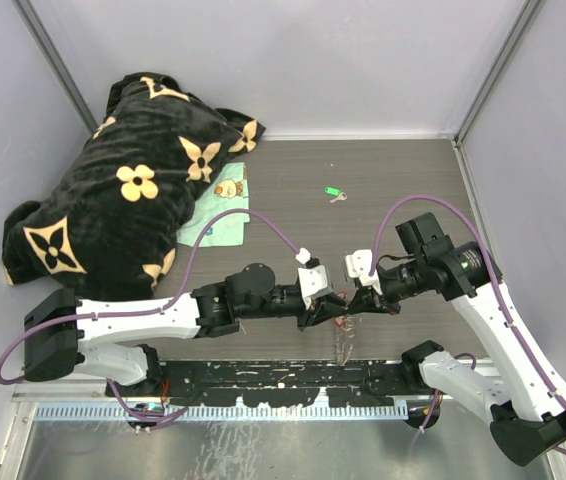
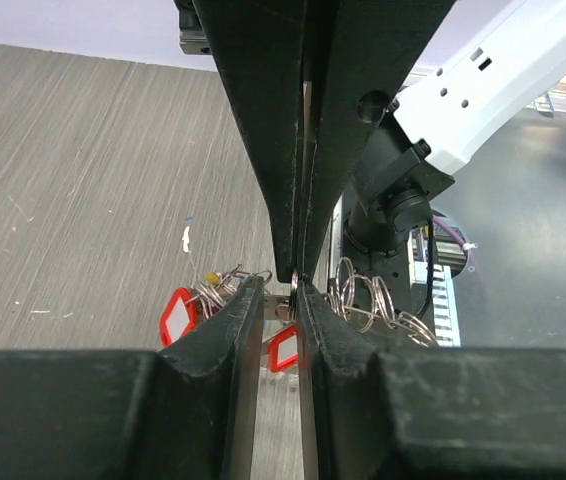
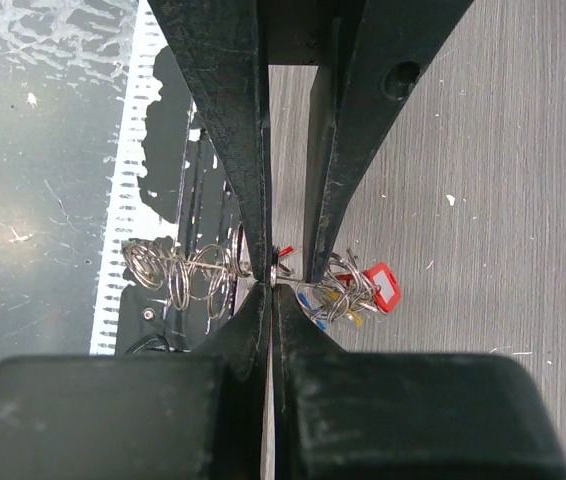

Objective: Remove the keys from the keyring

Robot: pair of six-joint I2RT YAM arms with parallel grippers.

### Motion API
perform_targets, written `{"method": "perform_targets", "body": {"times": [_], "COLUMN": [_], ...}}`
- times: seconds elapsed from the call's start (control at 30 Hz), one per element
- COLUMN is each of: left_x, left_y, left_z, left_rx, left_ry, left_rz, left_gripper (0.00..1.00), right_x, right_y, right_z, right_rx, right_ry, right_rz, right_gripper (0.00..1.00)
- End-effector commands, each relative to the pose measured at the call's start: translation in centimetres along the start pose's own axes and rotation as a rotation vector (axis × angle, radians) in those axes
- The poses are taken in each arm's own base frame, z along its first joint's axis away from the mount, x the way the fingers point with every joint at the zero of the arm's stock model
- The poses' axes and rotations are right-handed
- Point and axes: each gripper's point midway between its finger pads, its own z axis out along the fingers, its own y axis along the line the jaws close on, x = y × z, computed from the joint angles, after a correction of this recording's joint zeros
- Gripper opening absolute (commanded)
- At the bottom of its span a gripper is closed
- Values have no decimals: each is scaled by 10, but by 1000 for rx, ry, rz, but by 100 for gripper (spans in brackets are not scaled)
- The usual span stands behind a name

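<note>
Black blanket (image 1: 133,190) with tan flower print, bunched at table's (image 1: 393,180) far-left corner. Pale green cloth (image 1: 218,215) touching its edge.

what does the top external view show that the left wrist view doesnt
Only top external: the flower-patterned black blanket, a green-tagged key lying apart, both whole arms. Only left wrist: red key tags and the coiled keyring up close. Both: left gripper and right gripper tip to tip over the wood table.
</note>
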Motion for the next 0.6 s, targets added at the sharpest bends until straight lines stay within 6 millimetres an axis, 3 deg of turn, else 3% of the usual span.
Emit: {"method": "perform_targets", "body": {"times": [0.0, 0.1, 0.13, 0.2, 0.33, 0.57], "left_x": [-20, -21, -22, -23, -27, -57], "left_y": [2, 1, 2, 2, 4, 1], "left_z": [5, 5, 5, 3, -3, -26], "left_rx": [-13, -7, -9, -13, -27, -36], "left_ry": [-44, -45, -46, -44, -79, -250], "left_rz": [26, 29, 31, 38, 45, 74], "left_gripper": [18, 1, 0, 0, 0, 0], "right_x": [-19, -18, -18, -19, -22, -41], "right_y": [0, 0, 0, 0, 0, -2], "right_z": [-2, -2, -2, -3, -6, -20], "right_rx": [10, 12, 12, 12, 26, 56], "right_ry": [-78, -78, -78, -82, -98, -204], "right_rz": [-55, -53, -54, -55, -42, -21], "right_gripper": [1, 1, 1, 2, 15, 43]}}
